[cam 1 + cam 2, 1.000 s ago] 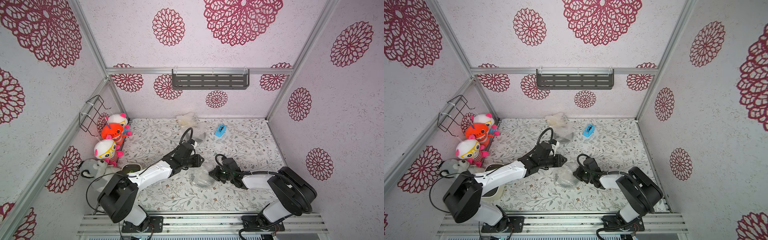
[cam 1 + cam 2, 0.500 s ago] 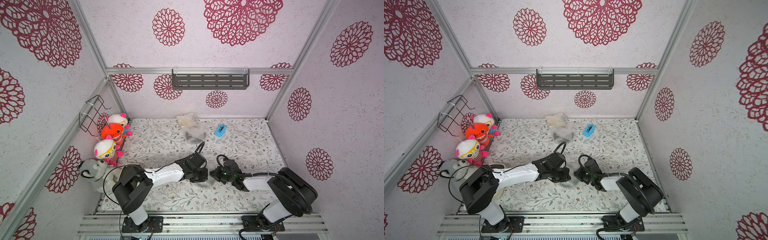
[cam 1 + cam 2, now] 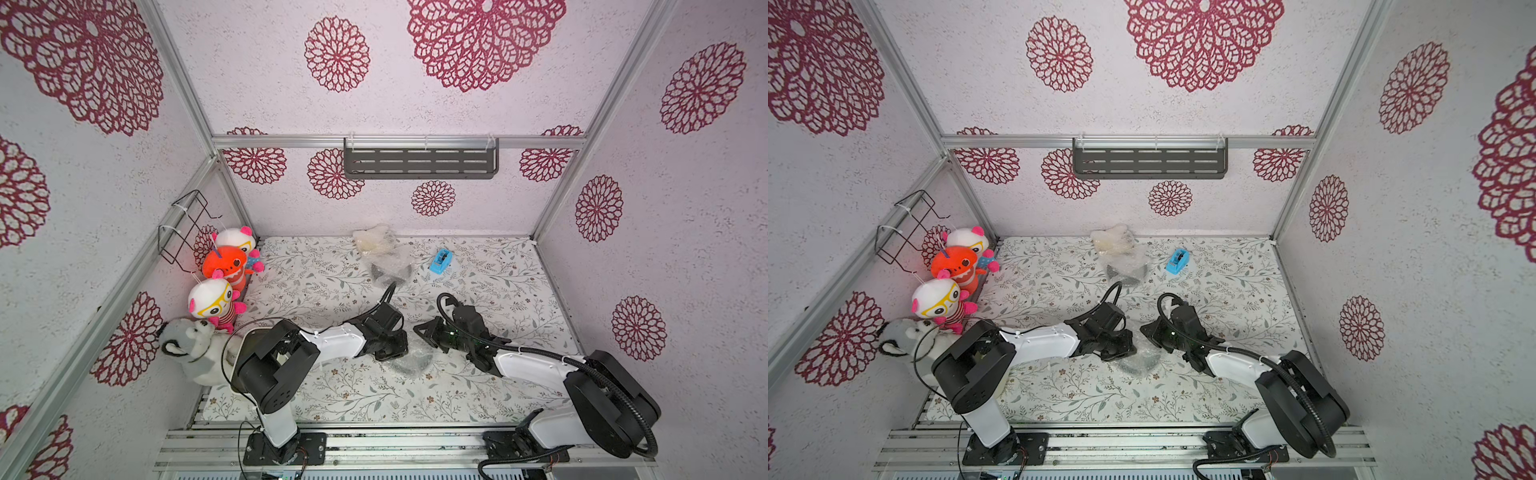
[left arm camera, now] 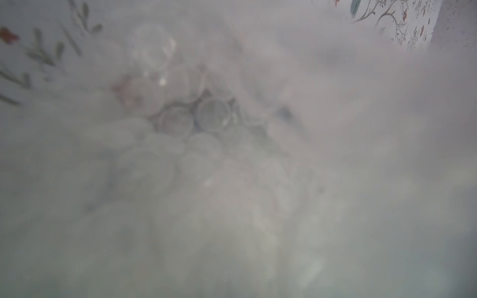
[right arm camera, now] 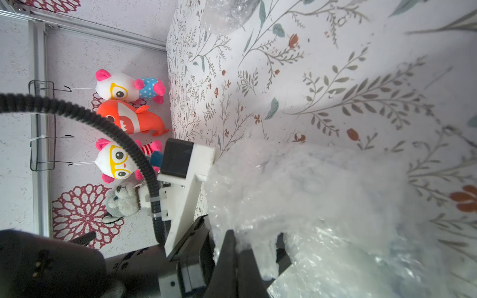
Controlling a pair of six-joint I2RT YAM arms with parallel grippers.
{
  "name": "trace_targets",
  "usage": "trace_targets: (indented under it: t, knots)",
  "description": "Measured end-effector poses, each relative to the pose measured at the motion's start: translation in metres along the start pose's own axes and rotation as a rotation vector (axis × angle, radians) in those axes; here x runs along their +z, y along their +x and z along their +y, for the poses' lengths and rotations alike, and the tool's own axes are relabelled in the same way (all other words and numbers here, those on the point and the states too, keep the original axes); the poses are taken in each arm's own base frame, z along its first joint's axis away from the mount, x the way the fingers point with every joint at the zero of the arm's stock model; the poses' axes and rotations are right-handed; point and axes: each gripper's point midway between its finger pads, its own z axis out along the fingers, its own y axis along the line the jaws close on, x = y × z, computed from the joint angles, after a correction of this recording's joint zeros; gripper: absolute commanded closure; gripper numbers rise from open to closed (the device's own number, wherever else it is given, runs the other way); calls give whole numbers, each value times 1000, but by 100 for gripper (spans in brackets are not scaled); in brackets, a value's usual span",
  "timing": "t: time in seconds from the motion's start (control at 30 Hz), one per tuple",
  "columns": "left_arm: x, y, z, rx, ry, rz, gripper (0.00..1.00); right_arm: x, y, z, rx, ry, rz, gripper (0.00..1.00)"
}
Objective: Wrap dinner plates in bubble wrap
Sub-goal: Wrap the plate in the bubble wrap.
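Note:
A crumpled bundle of bubble wrap [image 3: 409, 365] lies on the floral mat between my two grippers, with a dark plate showing dimly through it. My left gripper [image 3: 395, 352] presses into the bundle's left edge. Wrap fills the whole left wrist view [image 4: 211, 116] and hides the fingers. My right gripper [image 5: 238, 249] is shut on a fold of the wrap [image 5: 296, 196] at the bundle's right edge [image 3: 1148, 332]. At the back lie a cream bundle [image 3: 374, 241] and a second wrapped dark plate [image 3: 390, 272].
A blue tape dispenser [image 3: 441, 261] sits at the back right of the mat. Plush toys [image 3: 222, 266] and a grey plush [image 3: 187, 345] line the left wall under a wire rack [image 3: 183, 224]. A dark shelf [image 3: 419, 162] hangs on the back wall.
My left arm has dropped onto the front bundle, and its gripper has closed there. The right arm has risen, still shut on the wrap.

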Motion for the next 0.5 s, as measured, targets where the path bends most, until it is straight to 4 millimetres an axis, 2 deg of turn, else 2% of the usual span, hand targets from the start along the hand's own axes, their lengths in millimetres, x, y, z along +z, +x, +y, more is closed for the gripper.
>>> trace_targets:
  t: [0.1,0.27,0.3,0.4,0.47,0.5]
  knots:
    - [1,0,0,-2,2,-1,100,-1,16,-21,18,33,57,100]
    - [1,2,-2,-3,11,10,100,-4,43,-77,67,144,114,100]
    - [1,3,-3,2,13,11,97,-4,44,-83,71,148,117,100]
    - [-10,1,-7,21,16,-5,85,-1,44,-81,68,129,120,100]
    - [-28,-3,-17,44,35,-36,79,0,44,-81,67,125,123,100]
    - [-41,-7,-28,62,63,-58,78,0,44,-81,67,125,123,100]
